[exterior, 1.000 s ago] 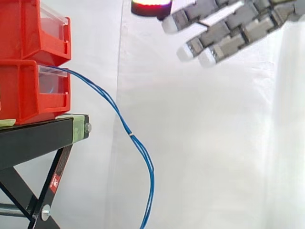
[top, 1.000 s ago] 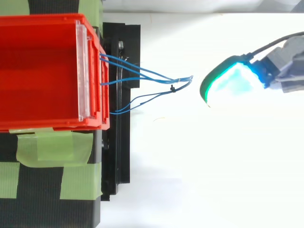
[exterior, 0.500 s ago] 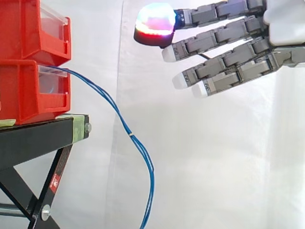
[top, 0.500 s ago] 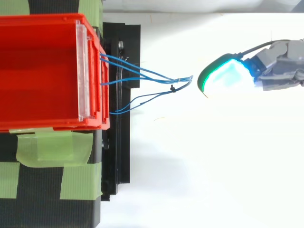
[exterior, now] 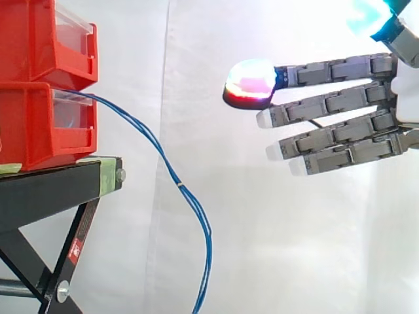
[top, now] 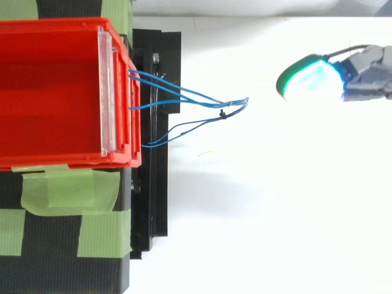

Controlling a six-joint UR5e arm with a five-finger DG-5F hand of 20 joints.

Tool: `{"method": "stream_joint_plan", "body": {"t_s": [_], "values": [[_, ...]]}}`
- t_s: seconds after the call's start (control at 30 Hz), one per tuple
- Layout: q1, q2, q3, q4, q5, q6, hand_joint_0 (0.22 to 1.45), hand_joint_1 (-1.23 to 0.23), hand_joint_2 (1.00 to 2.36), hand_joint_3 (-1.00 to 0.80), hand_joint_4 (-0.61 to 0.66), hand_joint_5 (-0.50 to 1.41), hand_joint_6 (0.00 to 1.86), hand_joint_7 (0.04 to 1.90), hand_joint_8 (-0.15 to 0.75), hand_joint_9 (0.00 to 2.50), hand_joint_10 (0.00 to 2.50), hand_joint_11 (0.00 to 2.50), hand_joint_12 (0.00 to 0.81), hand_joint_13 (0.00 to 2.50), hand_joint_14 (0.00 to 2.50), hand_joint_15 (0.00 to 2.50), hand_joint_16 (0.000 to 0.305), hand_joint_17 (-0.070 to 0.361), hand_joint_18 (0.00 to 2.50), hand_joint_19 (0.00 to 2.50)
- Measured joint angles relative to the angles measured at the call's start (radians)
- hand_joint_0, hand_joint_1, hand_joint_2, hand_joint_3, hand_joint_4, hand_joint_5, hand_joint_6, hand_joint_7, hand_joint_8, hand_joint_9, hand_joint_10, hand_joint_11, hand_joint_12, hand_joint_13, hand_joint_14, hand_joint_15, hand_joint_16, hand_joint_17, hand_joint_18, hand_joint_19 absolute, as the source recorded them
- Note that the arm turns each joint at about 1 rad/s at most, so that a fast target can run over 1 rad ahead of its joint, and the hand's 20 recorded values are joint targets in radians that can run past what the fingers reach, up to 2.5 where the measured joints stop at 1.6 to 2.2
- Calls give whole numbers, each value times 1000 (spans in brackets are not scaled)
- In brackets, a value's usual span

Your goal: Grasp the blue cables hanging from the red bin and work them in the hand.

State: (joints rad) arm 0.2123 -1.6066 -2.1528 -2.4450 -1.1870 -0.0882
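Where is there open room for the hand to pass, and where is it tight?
Open: the gap between the hanging blue cables and the open hand, and the space under it. Tight: beside the red bins and black stand, where the cables fan out.

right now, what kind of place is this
Probably a robot test setup in a lab: a white curtain backdrop, red bins on a black stand with blue cables hanging out, and a robot hand held open nearby.

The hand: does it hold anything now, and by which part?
Nothing is held: the hand is open, fingers straight, apart from the blue cables.
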Motion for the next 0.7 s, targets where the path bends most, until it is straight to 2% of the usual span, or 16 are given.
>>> {"method": "stream_joint_plan", "body": {"t_s": [0.13, 0.27, 0.4, 0.6, 0.7], "values": [[16, -2, -25, 113, 65, -14, 801, -560, 1003, -922, 189, -234, 6, 682, 195, 188, 1, 130, 361, 0, 6, 230, 68, 153, 0, 223], [31, -25, -42, 193, 94, -18, 801, -559, 1003, -922, 192, -227, 6, 681, 196, 192, 3, 131, 360, 0, 6, 236, 68, 153, 0, 217], [46, -93, -49, 257, 129, 19, 802, -560, 1003, -921, 197, -221, 6, 683, 196, 192, 3, 128, 360, 0, 5, 229, 68, 153, 0, 210], [77, -187, -46, 402, 234, 43, 802, -560, 1003, -921, 202, -212, 6, 684, 196, 192, 2, 128, 361, 0, 6, 234, 68, 153, 0, 215], [112, -212, -31, 480, 301, 32, 802, -561, 1003, -920, 206, -207, 6, 690, 196, 195, 2, 131, 361, 0, 6, 233, 68, 153, 0, 209]]}}
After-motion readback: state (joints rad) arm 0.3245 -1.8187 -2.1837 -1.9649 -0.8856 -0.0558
